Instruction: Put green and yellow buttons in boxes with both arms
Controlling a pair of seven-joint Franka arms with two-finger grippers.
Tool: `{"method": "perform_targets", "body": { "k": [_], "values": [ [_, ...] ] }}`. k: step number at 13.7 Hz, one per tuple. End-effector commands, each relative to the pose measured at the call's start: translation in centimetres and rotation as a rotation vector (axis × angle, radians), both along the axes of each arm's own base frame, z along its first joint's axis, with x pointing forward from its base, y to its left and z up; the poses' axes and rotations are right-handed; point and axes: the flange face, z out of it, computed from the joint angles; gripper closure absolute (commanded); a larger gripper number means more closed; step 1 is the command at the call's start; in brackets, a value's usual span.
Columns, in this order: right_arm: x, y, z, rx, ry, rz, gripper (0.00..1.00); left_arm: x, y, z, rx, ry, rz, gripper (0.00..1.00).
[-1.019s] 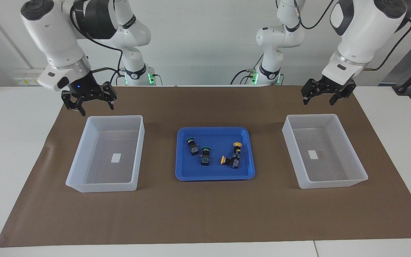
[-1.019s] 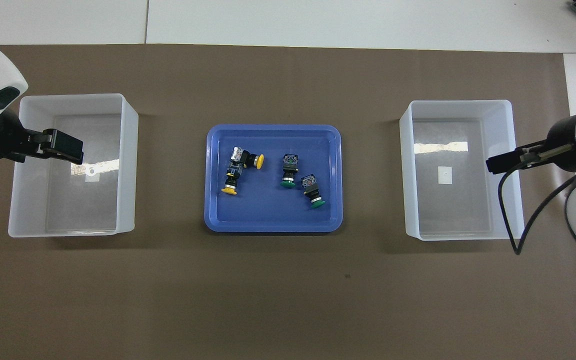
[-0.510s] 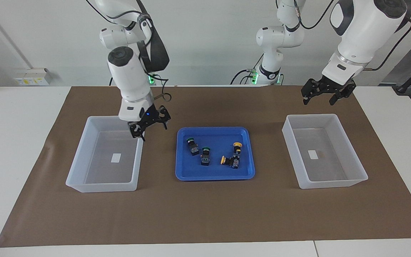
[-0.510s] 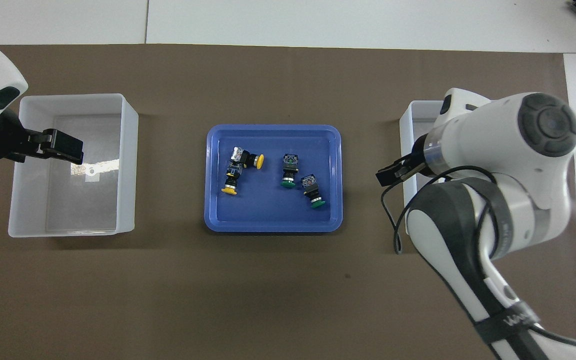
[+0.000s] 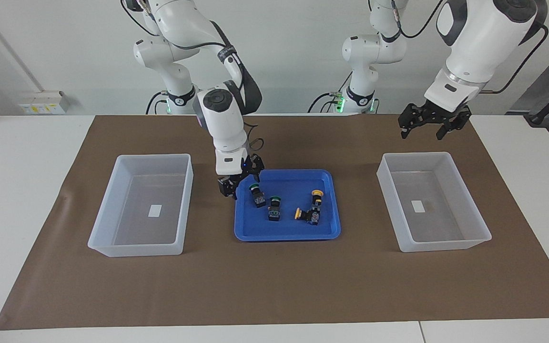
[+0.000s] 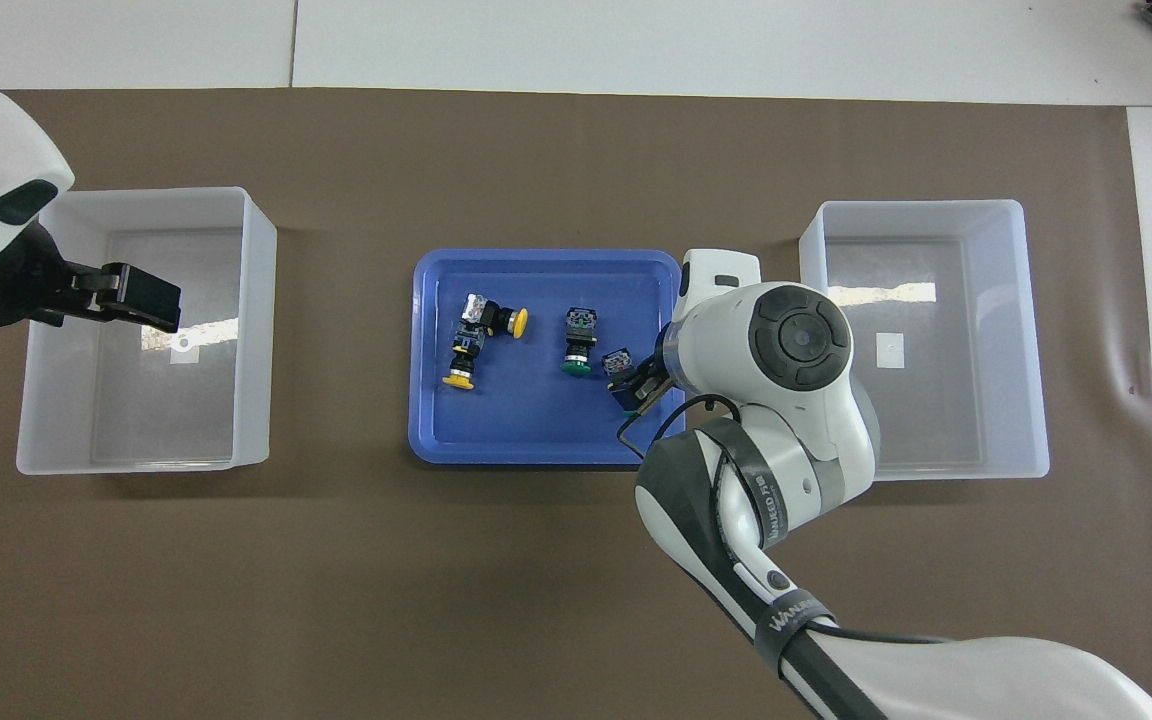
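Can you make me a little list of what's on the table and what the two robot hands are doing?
tray: blue tray, middle of the table
buttons: two green buttons and two yellow buttons, all lying in the tray
boxes: two clear boxes, one at each end, nothing in them
right gripper: open, low over the tray beside a green button
left gripper: open, waiting in the air

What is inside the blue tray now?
The blue tray holds two green buttons and two yellow buttons. In the overhead view, the right arm partly covers one green button.
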Motion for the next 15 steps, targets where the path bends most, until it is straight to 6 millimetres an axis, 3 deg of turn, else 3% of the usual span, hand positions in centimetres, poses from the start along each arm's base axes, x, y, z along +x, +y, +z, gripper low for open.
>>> {"method": "perform_targets", "body": {
  "k": [1, 3, 5, 8, 9, 11, 12, 13, 14, 15],
  "values": [
    [-0.9, -0.1, -2.0, 0.019, -0.034, 0.012, 0.00, -2.9, -3.1, -2.9, -0.021, -0.076, -0.055, 0.00],
    [-1.2, 0.8, -3.7, 0.023, -0.048, 0.017, 0.00, -4.5, -6.1, -5.3, -0.027, -0.098, -0.111, 0.00],
    [-1.6, 1.8, -4.4, 0.022, -0.040, 0.023, 0.00, -4.9, -9.0, -7.4, -0.050, -0.111, -0.147, 0.00],
    [-1.5, 1.9, -5.3, 0.023, -0.049, 0.023, 0.20, -4.2, -14.0, -13.3, -0.096, -0.163, -0.082, 0.00],
    [-1.3, 2.0, -5.8, 0.029, -0.062, 0.020, 0.23, -3.4, -14.8, -15.0, -0.113, -0.188, -0.046, 0.00],
    [-1.3, 2.0, -6.7, 0.022, -0.057, 0.031, 0.31, -2.4, -15.2, -16.5, -0.133, -0.226, -0.031, 0.00],
    [-1.2, 1.8, -6.9, 0.020, -0.055, 0.031, 0.52, -2.3, -15.2, -17.0, -0.134, -0.227, -0.032, 0.00],
    [-1.2, 1.9, -6.7, 0.023, -0.056, 0.024, 0.81, -2.2, -15.2, -17.4, -0.135, -0.230, -0.032, 0.00],
    [-1.2, 2.1, -6.7, 0.024, -0.053, 0.015, 1.00, -2.0, -15.3, -18.2, -0.135, -0.230, -0.031, 0.00],
    [-1.1, 2.1, -6.6, 0.024, -0.049, 0.008, 1.00, -1.7, -15.5, -19.6, -0.136, -0.227, -0.031, 0.00]
  ]
}}
